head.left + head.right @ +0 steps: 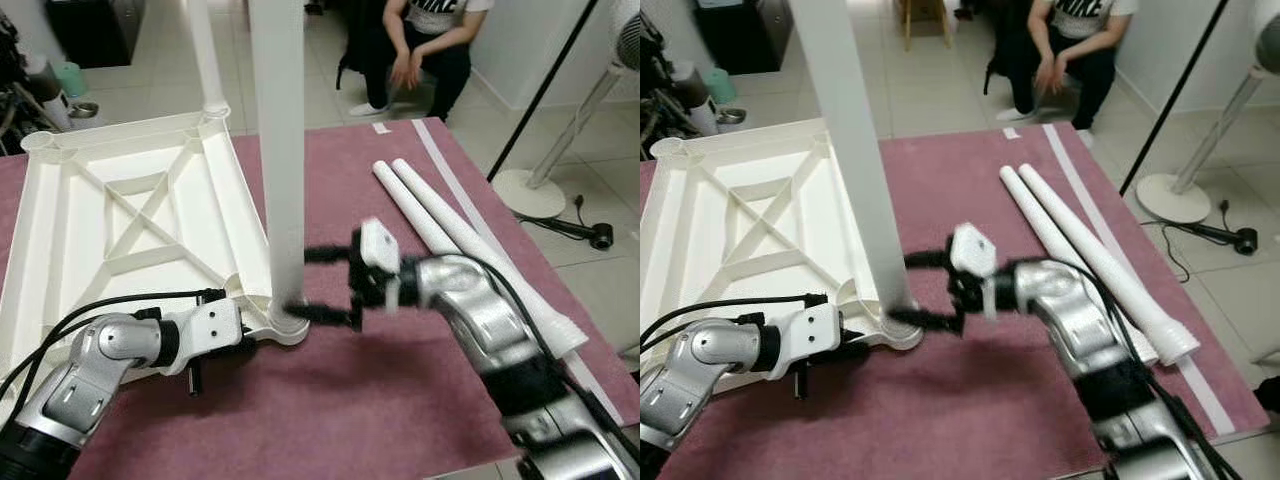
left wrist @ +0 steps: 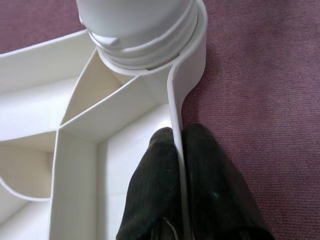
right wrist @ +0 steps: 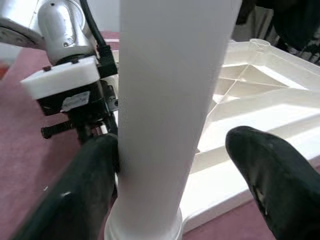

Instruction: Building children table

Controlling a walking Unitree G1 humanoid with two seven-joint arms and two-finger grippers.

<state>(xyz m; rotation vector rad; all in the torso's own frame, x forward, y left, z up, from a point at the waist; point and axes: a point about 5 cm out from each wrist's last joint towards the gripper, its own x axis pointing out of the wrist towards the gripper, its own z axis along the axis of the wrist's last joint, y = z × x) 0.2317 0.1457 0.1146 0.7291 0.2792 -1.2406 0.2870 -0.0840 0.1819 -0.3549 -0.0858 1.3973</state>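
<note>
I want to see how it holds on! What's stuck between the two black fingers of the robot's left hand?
The thin white side wall of the upside-down tabletop. In the left wrist view, the left gripper pinches that wall just below the corner socket with the upright leg.

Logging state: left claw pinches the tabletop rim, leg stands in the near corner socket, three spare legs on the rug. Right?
Not quite: two spare legs lie on the rug, per the left eye view. Left claw pinches the tabletop rim; the leg stands in the near socket.

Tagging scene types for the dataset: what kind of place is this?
Probably a room in a home: tiled floor, a maroon rug under the upturned white table top, a standing fan, and a seated person watching.
</note>
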